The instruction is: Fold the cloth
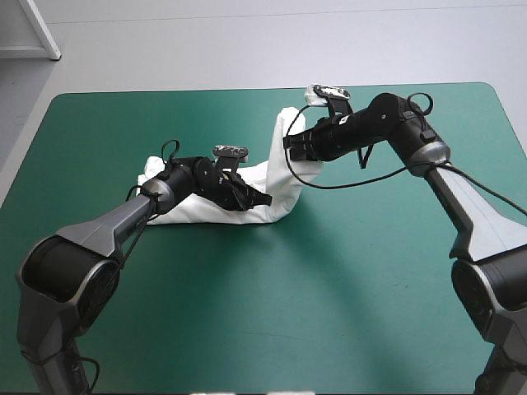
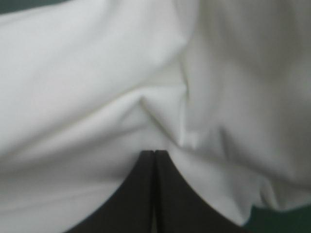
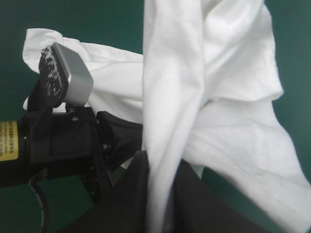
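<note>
The T-shirt point(image 1: 278, 177) lies on the teal-green desk point(image 1: 370, 271) as a long, rumpled white band, and one end is drawn up off the cover.

The left jaws rest low on the flat part of the band, near its middle. In the left wrist view they are closed, the two black fingers point(image 2: 141, 194) meeting in one pointed arch. The T-shirt point(image 2: 97, 73) fills almost everything ahead of them and to both sides. Soft creases run in toward the tips. No cloth shows between the fingers, and whether a small fold is nipped right at the tips I cannot tell.

The right jaws are raised above the desk, beyond the left jaws and toward the far edge. They are nearly closed on the T-shirt point(image 3: 170, 97). A narrow strip of white cloth runs down between the two black fingers point(image 3: 131, 194), and the rest spreads out ahead of them in loose folds. The lifted end stands upright from these jaws and then slopes down to join the part lying under the left jaws.

In the right wrist view the left arm point(image 3: 58, 141) sits just beside the hanging cloth, its front end partly hidden behind the white folds. Bare teal-green cover shows around the cloth on every side.
</note>
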